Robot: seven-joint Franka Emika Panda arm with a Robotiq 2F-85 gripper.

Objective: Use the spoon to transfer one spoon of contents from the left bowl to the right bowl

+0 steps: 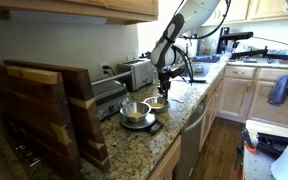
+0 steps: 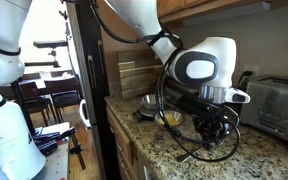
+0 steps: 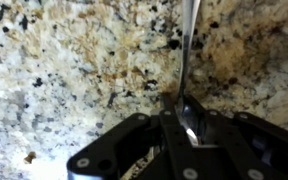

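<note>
My gripper (image 3: pixel 187 122) is closing on the spoon (image 3: pixel 190 40). The spoon's shiny bowl end sits between the fingers and its thin handle points away over speckled granite. In both exterior views the gripper (image 1: pixel 165 90) (image 2: pixel 216 128) hangs low over the counter, just beside the right bowl (image 1: pixel 156 102) (image 2: pixel 171 118), which is small with a yellow inside. The left bowl (image 1: pixel 133 109) (image 2: pixel 149 101), larger and of shiny steel, stands just beyond it. Neither bowl shows in the wrist view. What the spoon carries cannot be told.
The steel bowl rests on a flat dark scale (image 1: pixel 140 124). A toaster (image 1: pixel 137 72) (image 2: pixel 279 100) stands at the wall behind the bowls. Wooden boards (image 1: pixel 44 110) fill the near counter. A black cable (image 2: pixel 184 152) loops on the granite by the gripper. The counter edge (image 1: pixel 189 120) is close.
</note>
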